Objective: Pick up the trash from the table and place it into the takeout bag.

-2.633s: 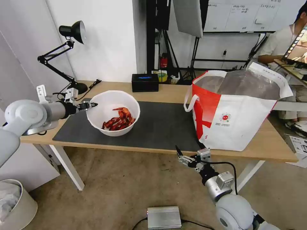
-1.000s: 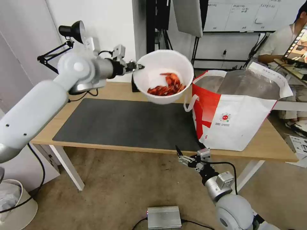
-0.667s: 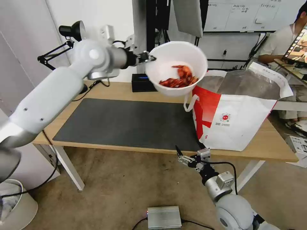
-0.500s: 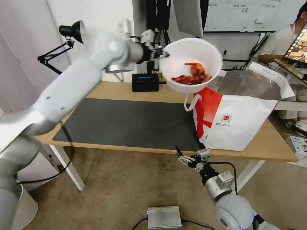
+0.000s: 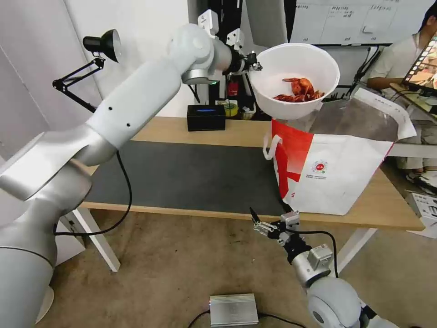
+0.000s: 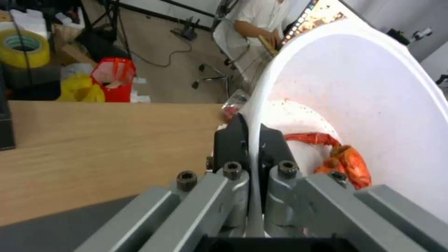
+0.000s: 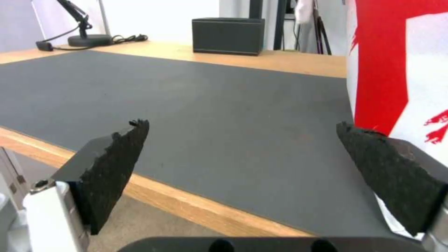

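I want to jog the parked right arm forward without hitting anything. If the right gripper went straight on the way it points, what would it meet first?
Probably the table edge: the open right gripper sits just below it. The takeout bag stands close beside that line; depth is unclear.

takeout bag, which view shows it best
The head view: the whole takeout bag stands on the table, foil mouth open under the bowl held by the left end effector. The right wrist view catches its red-and-white side.
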You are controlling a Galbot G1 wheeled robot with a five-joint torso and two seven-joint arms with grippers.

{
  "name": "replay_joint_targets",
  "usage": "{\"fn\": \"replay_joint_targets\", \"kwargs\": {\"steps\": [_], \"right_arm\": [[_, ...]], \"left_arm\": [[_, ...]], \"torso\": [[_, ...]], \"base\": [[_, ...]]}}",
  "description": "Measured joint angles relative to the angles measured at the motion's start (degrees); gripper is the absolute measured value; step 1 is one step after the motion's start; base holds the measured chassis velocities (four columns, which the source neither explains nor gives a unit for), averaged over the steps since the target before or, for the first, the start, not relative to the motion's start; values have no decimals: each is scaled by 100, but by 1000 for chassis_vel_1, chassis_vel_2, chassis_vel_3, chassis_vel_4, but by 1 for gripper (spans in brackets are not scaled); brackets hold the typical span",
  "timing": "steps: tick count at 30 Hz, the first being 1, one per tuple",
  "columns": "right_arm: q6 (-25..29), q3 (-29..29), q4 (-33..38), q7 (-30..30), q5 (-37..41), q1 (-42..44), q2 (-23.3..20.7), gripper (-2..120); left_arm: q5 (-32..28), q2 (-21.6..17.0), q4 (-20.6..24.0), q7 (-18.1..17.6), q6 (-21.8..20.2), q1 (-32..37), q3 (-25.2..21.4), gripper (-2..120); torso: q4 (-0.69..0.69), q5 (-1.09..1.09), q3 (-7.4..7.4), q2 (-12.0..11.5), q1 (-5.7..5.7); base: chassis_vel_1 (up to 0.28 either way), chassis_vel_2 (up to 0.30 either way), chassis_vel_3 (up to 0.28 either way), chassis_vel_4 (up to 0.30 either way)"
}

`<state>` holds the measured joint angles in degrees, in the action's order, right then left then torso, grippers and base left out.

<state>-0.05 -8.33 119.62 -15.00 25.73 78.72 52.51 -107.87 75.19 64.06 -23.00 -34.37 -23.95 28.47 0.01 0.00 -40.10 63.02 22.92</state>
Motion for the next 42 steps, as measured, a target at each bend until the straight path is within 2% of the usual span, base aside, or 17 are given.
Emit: {"fn": "replay_joint_targets", "kwargs": {"steps": [12, 18, 22, 27, 30, 34, 42], "right_arm": [[0, 0, 0, 0, 0, 0, 0, 100], [0, 0, 0, 0, 0, 0, 0, 100], [0, 0, 0, 0, 0, 0, 0, 100], [0, 0, 0, 0, 0, 0, 0, 100], [0, 0, 0, 0, 0, 0, 0, 100], [0, 0, 0, 0, 0, 0, 0, 100], [0, 0, 0, 0, 0, 0, 0, 100]], "left_arm": [[-414, 240, -16, -220, 23, -51, -8, 0], [-651, 466, -17, -529, 82, 76, -36, 0], [-680, 563, 26, -602, 98, 163, -40, 0], [-590, 565, 229, -615, 126, 235, 45, 0], [-454, 668, 355, -756, 238, 289, 124, 0], [-211, 834, 369, -924, 395, 386, 204, 0], [203, 867, 333, -947, 532, 550, 282, 0]], "torso": [[-1, 0, 0, 0, 0], [-1, 1, 0, 1, 0], [-2, 1, 0, 1, 0], [0, 0, 0, 0, 0], [-1, 0, 0, 0, -1], [-3, 1, 0, 1, 0], [-1, 0, 0, 0, 0]], "base": [[0, 0, 0, 0], [0, 0, 0, 0], [0, 0, 0, 0], [0, 0, 0, 0], [0, 0, 0, 0], [0, 0, 0, 0], [0, 0, 0, 0]]}}
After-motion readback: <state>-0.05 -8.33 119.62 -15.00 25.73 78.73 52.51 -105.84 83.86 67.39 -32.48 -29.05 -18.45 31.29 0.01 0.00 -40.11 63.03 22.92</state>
